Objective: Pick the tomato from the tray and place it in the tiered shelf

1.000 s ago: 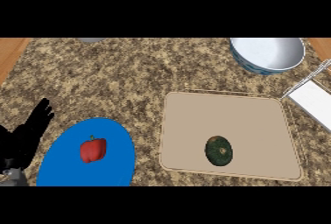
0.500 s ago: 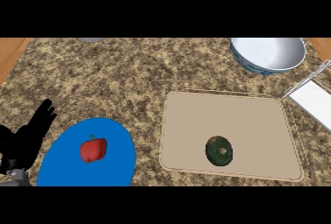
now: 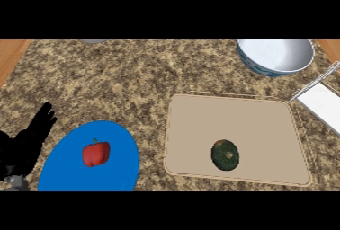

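Beige tray [image 3: 266,117] holds a dark green vegetable [image 3: 225,155]; left hand [image 3: 26,143] rests open, empty.

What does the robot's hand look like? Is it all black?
Only one hand shows, the left hand at the left edge of the head view. It is black all over, with long, thin fingers. Below it, at the bottom corner, a small grey bit of the forearm peeks in. No cables, markings or sleeves can be seen. The right hand is out of view.

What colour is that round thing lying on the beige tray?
Dark green with an orange-brown centre spot, the round vegetable on the beige tray; head view.
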Controlling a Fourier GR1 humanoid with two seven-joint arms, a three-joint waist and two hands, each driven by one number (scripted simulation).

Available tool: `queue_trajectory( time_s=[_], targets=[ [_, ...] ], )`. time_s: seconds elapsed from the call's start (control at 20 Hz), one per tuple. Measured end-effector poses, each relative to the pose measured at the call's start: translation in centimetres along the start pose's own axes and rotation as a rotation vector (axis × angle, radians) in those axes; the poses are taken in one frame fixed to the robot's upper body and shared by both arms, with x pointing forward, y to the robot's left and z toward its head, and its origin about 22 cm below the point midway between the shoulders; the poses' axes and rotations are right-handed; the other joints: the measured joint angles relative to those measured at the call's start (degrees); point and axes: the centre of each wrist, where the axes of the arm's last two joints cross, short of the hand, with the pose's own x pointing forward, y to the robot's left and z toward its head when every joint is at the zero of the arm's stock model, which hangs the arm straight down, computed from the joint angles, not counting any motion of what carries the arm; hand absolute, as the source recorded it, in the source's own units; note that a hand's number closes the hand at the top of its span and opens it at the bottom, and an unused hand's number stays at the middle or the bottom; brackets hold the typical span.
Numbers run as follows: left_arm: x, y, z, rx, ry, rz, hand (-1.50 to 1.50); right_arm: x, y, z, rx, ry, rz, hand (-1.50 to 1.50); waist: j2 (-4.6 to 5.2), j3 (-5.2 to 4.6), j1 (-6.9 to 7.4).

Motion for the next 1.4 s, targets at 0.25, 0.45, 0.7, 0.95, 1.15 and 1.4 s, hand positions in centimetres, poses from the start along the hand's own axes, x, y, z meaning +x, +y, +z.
queue_trajectory(
  time_s=[0.25, 0.45, 0.7, 0.95, 1.15, 1.4],
  targets=[
    [-0.4, 0.5, -0.2, -0.004, 0.001, -0.004, 0.00, -0.9, 1.4, -1.5, 0.005, -0.021, 0.020, -1.50, 0.01, -0.01, -0.02],
    [-0.3, 0.4, -0.4, 0.002, -0.001, 0.002, 0.00, -2.0, 1.5, -2.1, -0.002, -0.036, -0.054, -1.50, -0.04, -0.03, -0.17],
    [-0.7, 0.1, 0.0, 0.003, 0.003, 0.001, 0.00, -2.0, 0.4, -2.0, 0.007, -0.019, -0.204, -1.50, -0.12, -0.03, -0.19],
    [-0.3, 0.3, -0.1, 0.002, 0.003, 0.003, 0.00, -2.9, -1.5, -1.9, 0.046, 0.008, -0.367, -1.50, -0.22, -0.03, -0.43],
    [-1.0, 1.2, 0.2, 0.011, 0.006, 0.002, 0.00, -4.3, -4.2, -0.9, 0.022, 0.006, -0.500, -1.50, -0.33, -0.02, -0.81],
    [-0.9, 1.2, 0.2, 0.016, 0.007, 0.005, 0.00, -7.0, -9.4, 0.5, -0.025, -0.007, -0.601, -1.50, -0.45, -0.03, -1.26]
  ],
)
